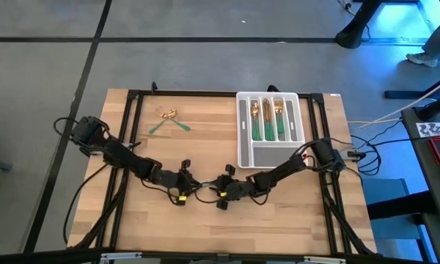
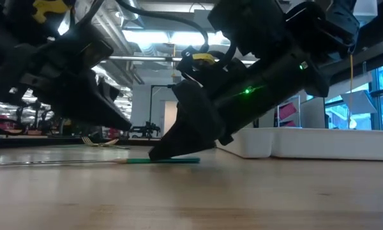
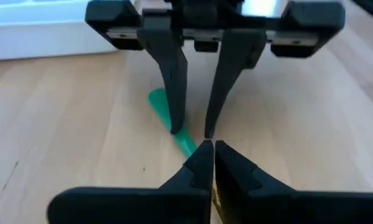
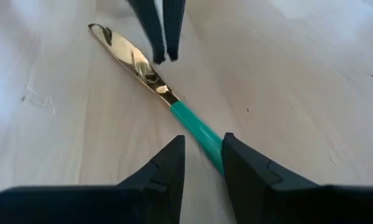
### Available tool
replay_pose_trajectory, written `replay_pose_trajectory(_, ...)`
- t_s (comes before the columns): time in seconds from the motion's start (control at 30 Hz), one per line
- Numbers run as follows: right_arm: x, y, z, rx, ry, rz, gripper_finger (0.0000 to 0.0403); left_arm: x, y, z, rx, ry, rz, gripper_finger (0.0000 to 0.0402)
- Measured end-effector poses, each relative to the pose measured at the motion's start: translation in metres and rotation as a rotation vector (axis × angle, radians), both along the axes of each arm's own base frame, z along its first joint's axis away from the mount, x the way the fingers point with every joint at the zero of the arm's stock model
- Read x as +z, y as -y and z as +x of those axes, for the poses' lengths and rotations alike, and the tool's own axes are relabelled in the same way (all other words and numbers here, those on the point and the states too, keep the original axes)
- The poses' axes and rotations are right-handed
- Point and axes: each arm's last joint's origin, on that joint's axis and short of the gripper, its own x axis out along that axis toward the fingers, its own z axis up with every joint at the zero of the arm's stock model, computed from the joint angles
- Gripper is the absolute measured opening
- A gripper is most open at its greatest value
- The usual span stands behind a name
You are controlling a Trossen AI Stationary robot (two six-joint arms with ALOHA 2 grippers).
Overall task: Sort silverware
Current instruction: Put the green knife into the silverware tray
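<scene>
A knife with a gold blade (image 4: 133, 59) and a green handle (image 4: 196, 127) lies flat on the table at the middle of the near half, between both grippers (image 1: 204, 188). My left gripper (image 3: 208, 146) is shut and comes from the left, its tips over the blade (image 4: 163, 58). My right gripper (image 4: 202, 155) is open and comes from the right, low over the handle (image 3: 168, 115). In the low view a right finger (image 2: 179, 131) reaches down to the handle (image 2: 172, 161). Several more pieces stand in the grey-white tray (image 1: 268, 121). Two others lie loose (image 1: 169, 121). My left gripper's shut tips stand at the knife's blade, near its middle, slanting down from the table's left; whether they touch it, I cannot tell. My right gripper has one fingertip (image 3: 176, 124) down at the green handle, slanting from the right; whether it touches, I cannot tell.
The slotted tray (image 1: 243, 150) sits on the far right part of the table, close behind my right arm; its white wall (image 2: 319, 144) shows in the low view. The two loose pieces lie far left of it. Bare wood spreads along the near edge.
</scene>
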Motion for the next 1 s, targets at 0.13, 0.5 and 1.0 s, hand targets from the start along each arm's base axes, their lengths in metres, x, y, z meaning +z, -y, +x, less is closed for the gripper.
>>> replay_pose_trajectory(0.13, 0.003, -0.001, 0.003, -0.002, 0.066, 0.004, 0.0105, -0.005, 0.003, -0.002, -0.016, -0.032, 0.018, 0.0033)
replay_pose_trajectory(0.5, 0.049, 0.009, 0.012, 0.011, 0.228, -0.005, 0.0167, -0.013, -0.003, -0.005, 0.108, -0.118, -0.09, 0.0164)
replay_pose_trajectory(1.0, 0.008, 0.043, 0.026, 0.247, 0.173, 0.033, 0.018, -0.017, -0.003, -0.009, 0.178, -0.168, -0.133, 0.0175)
